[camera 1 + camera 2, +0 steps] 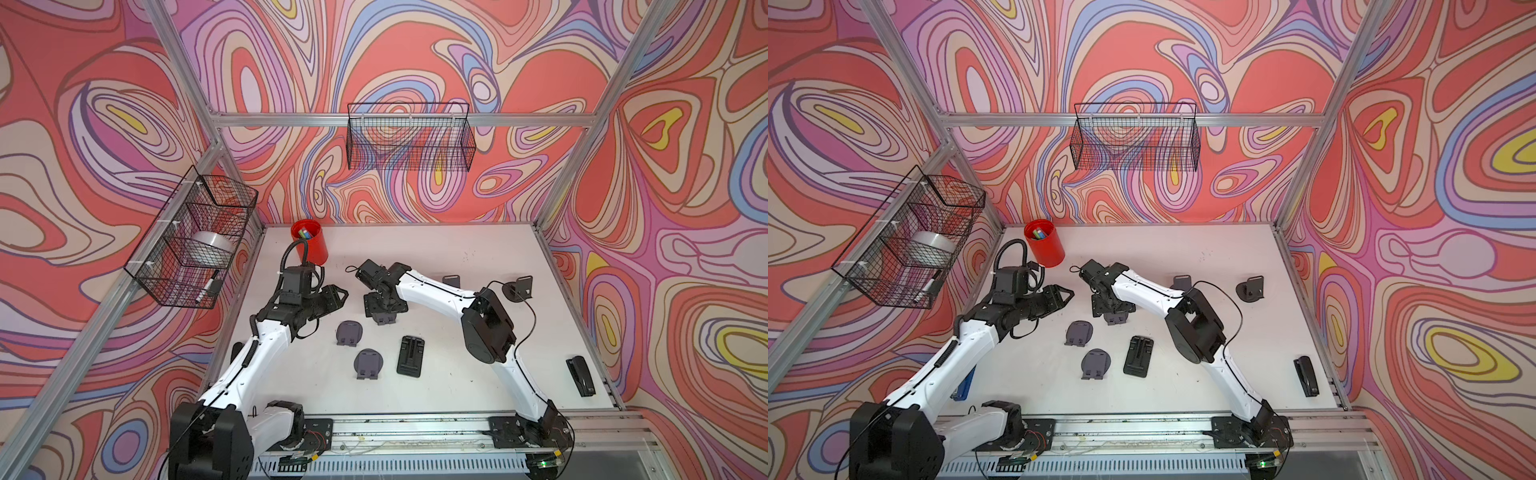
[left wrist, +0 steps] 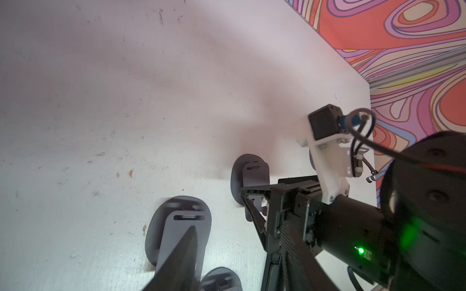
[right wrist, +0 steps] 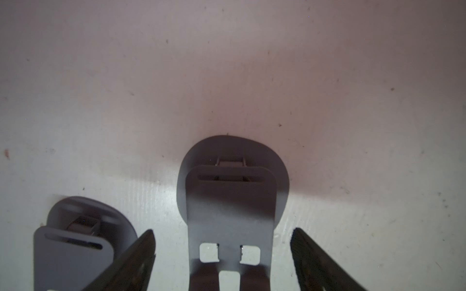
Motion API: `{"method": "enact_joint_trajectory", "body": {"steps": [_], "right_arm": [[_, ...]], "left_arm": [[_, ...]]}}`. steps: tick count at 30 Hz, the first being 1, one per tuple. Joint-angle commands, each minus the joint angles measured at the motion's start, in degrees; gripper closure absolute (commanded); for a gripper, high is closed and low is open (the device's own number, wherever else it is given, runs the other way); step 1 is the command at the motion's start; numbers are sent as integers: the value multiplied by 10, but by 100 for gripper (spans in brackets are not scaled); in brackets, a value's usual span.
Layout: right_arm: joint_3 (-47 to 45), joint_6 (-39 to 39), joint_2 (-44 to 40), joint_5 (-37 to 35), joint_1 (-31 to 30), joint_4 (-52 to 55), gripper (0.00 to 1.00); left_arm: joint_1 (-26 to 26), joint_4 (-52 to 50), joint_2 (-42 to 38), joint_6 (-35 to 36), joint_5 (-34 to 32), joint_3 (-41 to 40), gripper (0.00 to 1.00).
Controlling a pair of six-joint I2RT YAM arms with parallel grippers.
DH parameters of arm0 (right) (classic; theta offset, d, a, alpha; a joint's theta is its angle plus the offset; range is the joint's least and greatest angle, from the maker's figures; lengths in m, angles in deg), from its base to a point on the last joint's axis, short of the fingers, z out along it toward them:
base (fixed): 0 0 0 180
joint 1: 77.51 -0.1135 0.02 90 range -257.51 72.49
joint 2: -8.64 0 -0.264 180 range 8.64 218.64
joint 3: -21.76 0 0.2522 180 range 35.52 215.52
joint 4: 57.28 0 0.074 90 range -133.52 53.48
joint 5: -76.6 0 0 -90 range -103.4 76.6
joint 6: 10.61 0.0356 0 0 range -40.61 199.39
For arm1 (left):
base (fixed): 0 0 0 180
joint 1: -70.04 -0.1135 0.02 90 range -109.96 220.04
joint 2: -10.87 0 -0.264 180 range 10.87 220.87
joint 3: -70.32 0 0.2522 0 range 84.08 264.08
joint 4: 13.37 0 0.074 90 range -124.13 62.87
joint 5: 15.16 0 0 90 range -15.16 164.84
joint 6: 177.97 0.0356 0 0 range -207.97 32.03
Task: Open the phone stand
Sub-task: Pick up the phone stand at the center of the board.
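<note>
Plainly, the right fingers point(image 3: 138, 257) stand apart, straddling a grey stand point(image 3: 230, 201) lying on the tabletop point(image 3: 227, 63), not touching it; the left fingers point(image 2: 181, 252) are partly apart.

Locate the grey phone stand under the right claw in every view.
Both top views: grey phone stand mid-table, mostly hidden beneath the right claw.
Left wrist: the stand sits right of centre, behind that claw.
Right wrist: the stand fills the centre, inside the open claw.
Shared landmark: the neighbouring grey stand.
</note>
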Motion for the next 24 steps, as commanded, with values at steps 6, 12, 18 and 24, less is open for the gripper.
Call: {"method": "enact_joint_trajectory", "body": {"steps": [6,12,18,24], "right_arm": [[15,-12,32,-1,3,24,15],[10,-18,41,12,15,11,22],[18,-25,52,21,18,11,26],[40,-29,66,19,21,21,27]], "left_arm": [[-4,11,-1,-3,14,-7,52],[-4,12,10,-3,16,-5,53],[-4,23,20,-6,21,-7,54],[-4,27,35,-5,26,-3,55]]}}
